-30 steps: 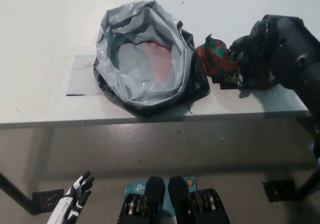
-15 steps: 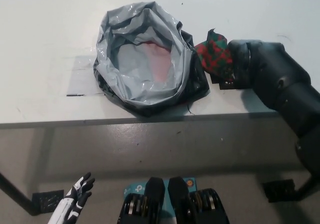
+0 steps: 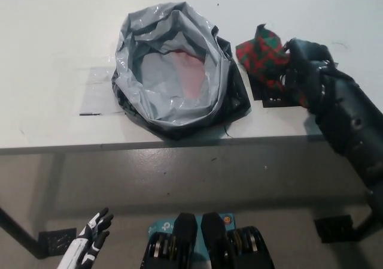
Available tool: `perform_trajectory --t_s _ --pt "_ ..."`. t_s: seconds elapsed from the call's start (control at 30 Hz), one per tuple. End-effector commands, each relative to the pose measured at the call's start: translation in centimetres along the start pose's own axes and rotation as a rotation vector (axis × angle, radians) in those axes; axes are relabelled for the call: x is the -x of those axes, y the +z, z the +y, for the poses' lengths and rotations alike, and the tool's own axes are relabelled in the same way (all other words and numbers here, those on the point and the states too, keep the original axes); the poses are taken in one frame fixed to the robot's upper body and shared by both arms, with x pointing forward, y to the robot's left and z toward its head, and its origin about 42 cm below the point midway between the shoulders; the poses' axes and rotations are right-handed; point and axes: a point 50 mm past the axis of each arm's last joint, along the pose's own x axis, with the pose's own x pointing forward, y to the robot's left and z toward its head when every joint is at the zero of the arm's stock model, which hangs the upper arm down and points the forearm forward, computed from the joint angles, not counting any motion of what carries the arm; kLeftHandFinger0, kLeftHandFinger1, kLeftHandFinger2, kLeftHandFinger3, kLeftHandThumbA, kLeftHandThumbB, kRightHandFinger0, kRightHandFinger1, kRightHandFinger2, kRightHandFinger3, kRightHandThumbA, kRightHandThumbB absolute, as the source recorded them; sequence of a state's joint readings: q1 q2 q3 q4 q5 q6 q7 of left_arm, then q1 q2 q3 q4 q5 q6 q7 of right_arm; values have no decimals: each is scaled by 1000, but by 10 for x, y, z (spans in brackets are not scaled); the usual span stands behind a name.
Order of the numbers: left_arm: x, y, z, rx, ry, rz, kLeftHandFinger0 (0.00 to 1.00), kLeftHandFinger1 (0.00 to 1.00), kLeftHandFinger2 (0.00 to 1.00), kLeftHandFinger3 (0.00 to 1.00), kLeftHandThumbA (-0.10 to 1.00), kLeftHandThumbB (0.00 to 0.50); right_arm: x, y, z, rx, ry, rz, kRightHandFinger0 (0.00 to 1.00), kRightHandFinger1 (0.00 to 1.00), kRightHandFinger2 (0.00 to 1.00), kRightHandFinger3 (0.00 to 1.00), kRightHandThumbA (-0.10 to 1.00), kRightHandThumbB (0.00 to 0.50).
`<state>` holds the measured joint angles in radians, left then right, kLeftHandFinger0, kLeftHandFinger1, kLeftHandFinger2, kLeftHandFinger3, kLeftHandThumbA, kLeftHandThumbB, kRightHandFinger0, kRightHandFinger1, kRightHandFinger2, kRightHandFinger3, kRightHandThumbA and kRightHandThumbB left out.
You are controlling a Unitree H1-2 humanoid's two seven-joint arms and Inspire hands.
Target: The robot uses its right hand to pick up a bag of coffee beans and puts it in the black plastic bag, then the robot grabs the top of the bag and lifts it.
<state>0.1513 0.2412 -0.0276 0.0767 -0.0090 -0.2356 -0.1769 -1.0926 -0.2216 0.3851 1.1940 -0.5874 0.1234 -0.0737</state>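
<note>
The coffee bean bag (image 3: 261, 52) is gripped by the black right robot hand (image 3: 297, 65) on the table (image 3: 54, 35); the plastic bag (image 3: 173, 71) gapes open just left, ready to receive it. The white left robot hand (image 3: 94, 230), fingers spread, hangs idle far below.

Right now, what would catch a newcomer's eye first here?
The wide-open plastic bag, grey inside, sits mid-table. Just right of it, the black right hand grips the red-and-green coffee bag. The white left hand hangs low at lower left.
</note>
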Motion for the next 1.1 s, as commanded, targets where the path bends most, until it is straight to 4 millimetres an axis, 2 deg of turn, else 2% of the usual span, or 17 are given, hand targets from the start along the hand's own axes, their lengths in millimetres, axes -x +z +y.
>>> perform_trajectory --t_s 0.0,0.1,0.27,0.33,0.43,0.5,0.57,0.6,0.7,0.73,0.8,0.87,0.9,0.93,0.97,1.03,1.07 --pt "1 8 12 -40 10 -66 1000 1000 1000 1000 931 309 3 -16 -12 -239 -161 -64 0 281 714 649 -100 196" --pt "2 7 12 -36 10 -66 1000 1000 1000 1000 928 315 0 -6 -39 -250 -225 -97 0 328 772 663 -100 191" --pt "3 6 12 -48 9 -71 1000 1000 1000 1000 933 305 0 8 -79 -286 -308 -150 0 334 773 659 -100 188" --pt "4 6 13 -45 10 -69 1000 1000 1000 1000 930 307 2 14 -96 -337 -334 -177 0 353 811 719 -100 187" --pt "4 5 13 -44 11 -69 1000 1000 1000 1000 930 311 3 18 -107 -359 -357 -194 0 359 838 779 -100 178" --pt "4 6 13 -47 11 -69 1000 1000 1000 1000 933 314 4 25 -126 -373 -352 -186 0 325 790 698 -100 175" --pt "4 6 13 -41 10 -69 1000 1000 1000 1000 926 316 6 30 -133 -371 -356 -184 0 318 777 699 -100 177" --pt "4 6 13 -33 10 -67 1000 1000 1000 1000 923 317 7 35 -138 -373 -363 -186 134 335 734 661 -100 197" --pt "6 5 12 -39 9 -63 1000 1000 1000 1000 930 313 12 51 -157 -387 -392 -201 139 247 648 639 -100 206" --pt "5 5 12 -40 10 -65 1000 1000 1000 1000 930 311 14 56 -163 -401 -394 -205 56 210 647 655 -100 195" --pt "5 4 13 -43 12 -64 1000 1000 1000 1000 931 310 17 64 -173 -443 -392 -222 2 170 670 679 -100 181" --pt "6 4 12 -46 12 -66 1000 1000 1000 1000 933 316 21 74 -186 -527 -384 -240 0 251 766 770 -100 165" --pt "6 4 12 -46 12 -66 1000 1000 1000 1000 933 316 21 74 -186 -528 -383 -240 0 251 766 770 -100 165" --pt "6 3 12 -44 13 -64 1000 1000 1000 1000 932 315 22 79 -193 -599 -360 -249 0 392 856 912 -100 136" --pt "7 3 11 -40 10 -65 1000 1000 1000 1000 932 312 23 82 -202 -678 -330 -268 51 511 855 902 -100 133" --pt "7 2 11 -39 8 -65 1000 1000 1000 1000 932 312 22 85 -210 -743 -311 -292 91 547 857 896 -100 134" --pt "8 3 11 -40 9 -63 1000 1000 1000 1000 933 311 23 91 -217 -802 -290 -308 63 536 852 897 -100 125"
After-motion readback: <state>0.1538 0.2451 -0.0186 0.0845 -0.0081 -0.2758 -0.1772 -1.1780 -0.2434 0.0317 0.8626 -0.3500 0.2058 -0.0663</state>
